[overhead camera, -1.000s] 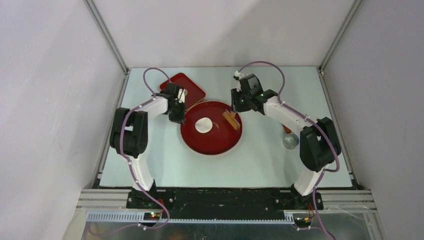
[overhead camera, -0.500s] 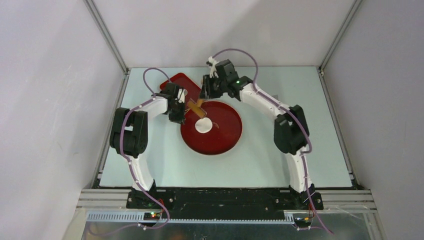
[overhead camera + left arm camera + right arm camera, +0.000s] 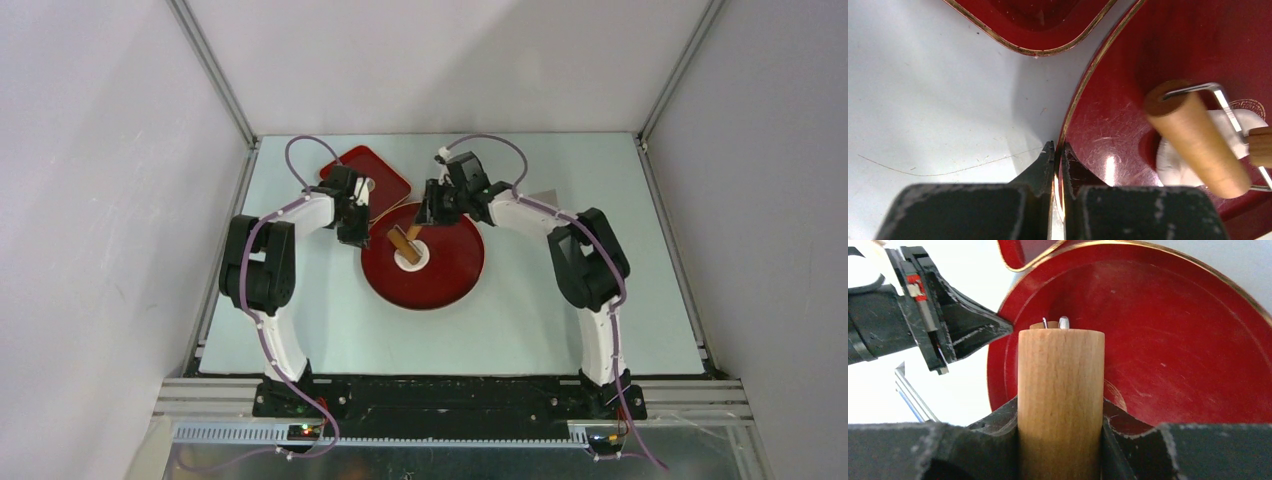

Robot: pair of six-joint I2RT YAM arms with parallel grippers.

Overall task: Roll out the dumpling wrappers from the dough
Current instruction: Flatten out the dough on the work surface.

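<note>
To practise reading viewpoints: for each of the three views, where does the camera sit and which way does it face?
Top external: above and behind the robot, looking down on the table; left arm and right arm show.
Left wrist: on the left arm, facing down past the left tool, clamping the round tray.
Right wrist: on the right arm, facing along the rolling pin gripped in the right tool.
Shared: both wrist views show the round tray and rolling pin.

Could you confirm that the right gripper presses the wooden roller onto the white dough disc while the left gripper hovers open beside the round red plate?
Not quite: the left gripper is shut on the rim of the round red plate, as the left wrist view shows. The rest is right.
</note>
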